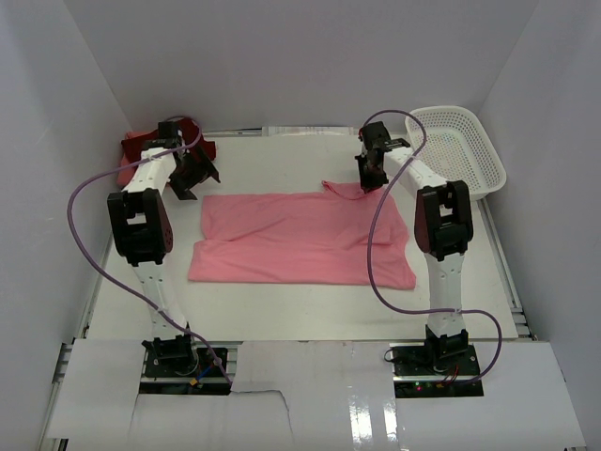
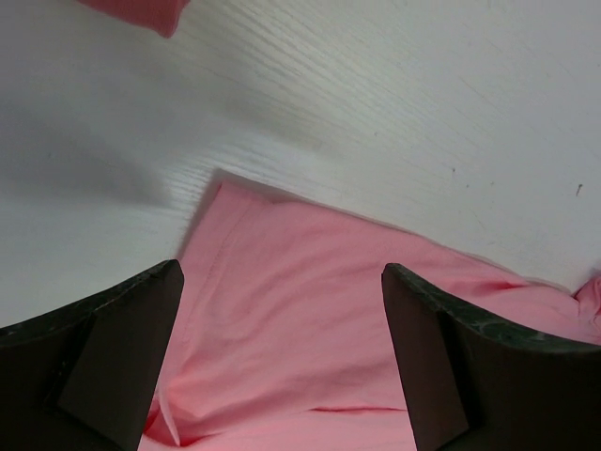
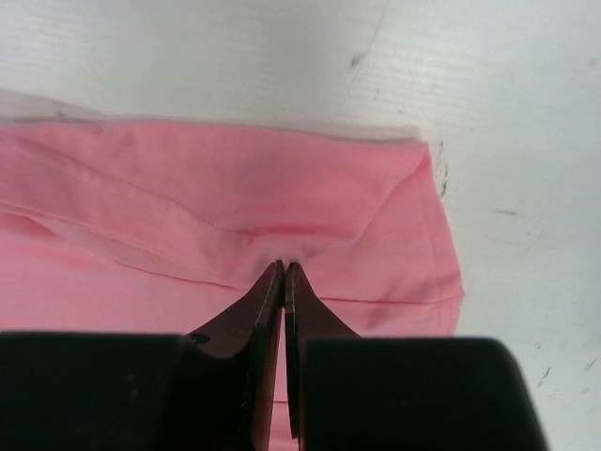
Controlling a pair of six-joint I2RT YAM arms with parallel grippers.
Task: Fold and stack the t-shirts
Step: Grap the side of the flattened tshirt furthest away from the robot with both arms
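Observation:
A salmon pink t-shirt (image 1: 300, 240) lies spread flat in the middle of the table. My right gripper (image 1: 373, 178) is shut on its back right sleeve (image 3: 282, 225), pinching a fold of cloth at the tips. My left gripper (image 1: 194, 176) is open and empty, hovering just above the shirt's back left corner (image 2: 225, 202); pink cloth shows between its fingers (image 2: 103, 348). A dark maroon red t-shirt (image 1: 204, 148) lies bunched at the back left behind the left arm. An edge of red cloth shows at the top of the left wrist view (image 2: 141, 11).
A white plastic mesh basket (image 1: 457, 150) stands at the back right corner, close to the right arm. White walls enclose the table on three sides. Purple cables loop off both arms.

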